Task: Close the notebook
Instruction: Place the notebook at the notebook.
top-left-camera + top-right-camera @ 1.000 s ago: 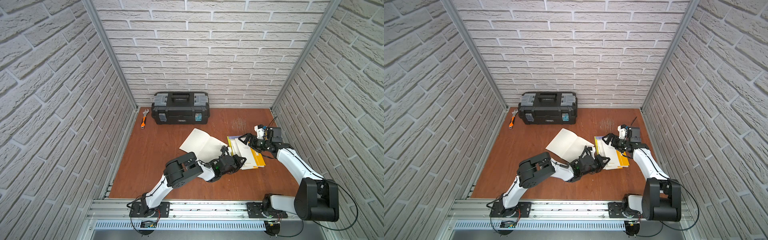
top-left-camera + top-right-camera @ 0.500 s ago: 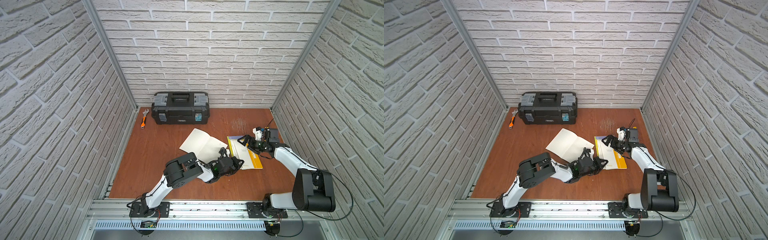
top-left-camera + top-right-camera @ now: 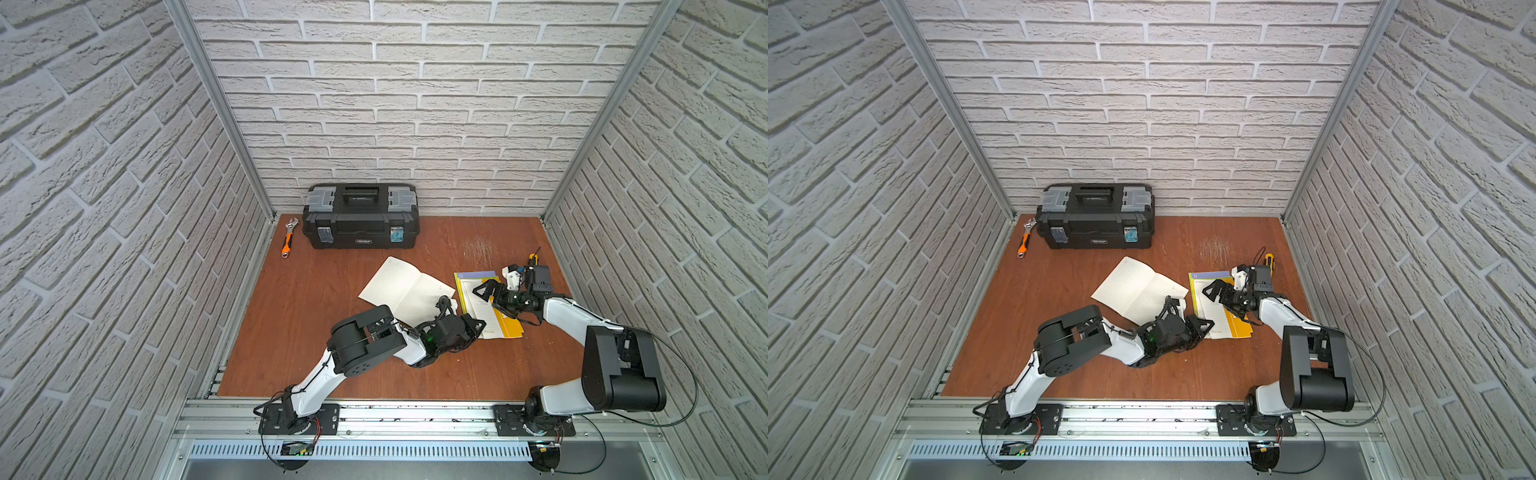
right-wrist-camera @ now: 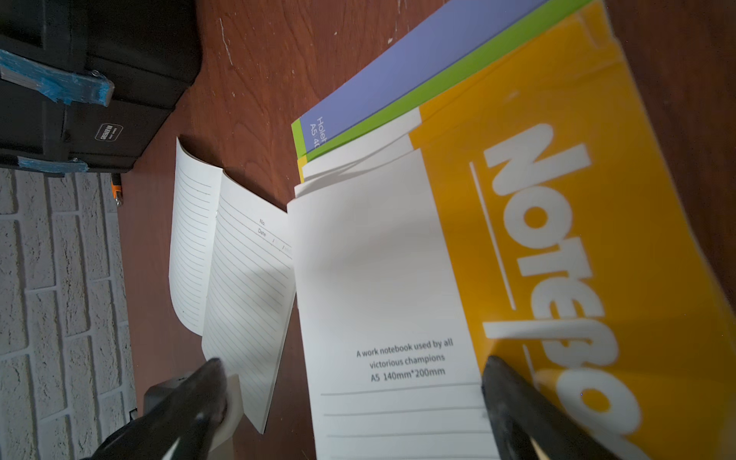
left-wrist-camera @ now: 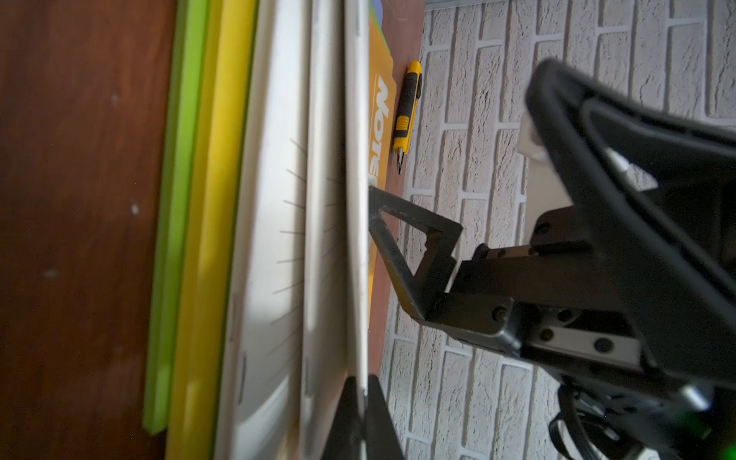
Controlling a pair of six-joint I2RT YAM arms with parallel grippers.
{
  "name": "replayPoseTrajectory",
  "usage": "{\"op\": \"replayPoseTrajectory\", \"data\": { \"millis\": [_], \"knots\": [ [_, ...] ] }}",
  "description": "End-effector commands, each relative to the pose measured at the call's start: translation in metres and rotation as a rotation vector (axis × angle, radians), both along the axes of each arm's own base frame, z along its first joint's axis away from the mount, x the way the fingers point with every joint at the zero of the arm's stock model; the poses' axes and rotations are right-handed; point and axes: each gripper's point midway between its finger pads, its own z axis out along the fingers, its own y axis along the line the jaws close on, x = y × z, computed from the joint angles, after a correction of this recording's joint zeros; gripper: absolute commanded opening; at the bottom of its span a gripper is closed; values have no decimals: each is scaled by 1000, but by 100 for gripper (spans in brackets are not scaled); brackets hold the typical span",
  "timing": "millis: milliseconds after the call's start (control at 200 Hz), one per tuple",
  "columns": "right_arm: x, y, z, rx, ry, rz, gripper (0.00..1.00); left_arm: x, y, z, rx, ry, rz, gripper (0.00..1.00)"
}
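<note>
Top views: right claw [image 3: 489,298] shifted over notebook [image 3: 509,328]; left claw [image 3: 477,326] still pinching.

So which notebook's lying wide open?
The lined notebook, beside the stack, ruled pages spread face up. The stacked ones show only covers, orange notebook on top.

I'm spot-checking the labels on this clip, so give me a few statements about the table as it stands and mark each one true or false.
1. The toolbox has its lid shut. True.
2. The wrench lies on top of the toolbox. False: it lies beside it.
3. The right pincer is open over the orange notebook. True.
4. The lined notebook is closed. False: it lies open, pages up.
5. The left pincer stands wide open. False: it is shut at the orange notebook's edge.
</note>
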Motion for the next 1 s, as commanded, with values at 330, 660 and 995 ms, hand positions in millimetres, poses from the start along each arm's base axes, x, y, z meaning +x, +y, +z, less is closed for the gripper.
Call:
{"op": "replayPoseTrajectory", "data": {
  "millis": [330, 660, 995],
  "knots": [
    [1, -2, -21, 6, 27, -9, 100, 2, 5, 15, 28, -52, -21, 39],
    [-1, -3, -20, -4, 26, -9, 100, -10, 24, 36, 285, -168, -100, 98],
    [-1, -3, -13, -7, 11, -8, 100, -28, 75, 34, 547, -270, -142, 98]
  ]
}}
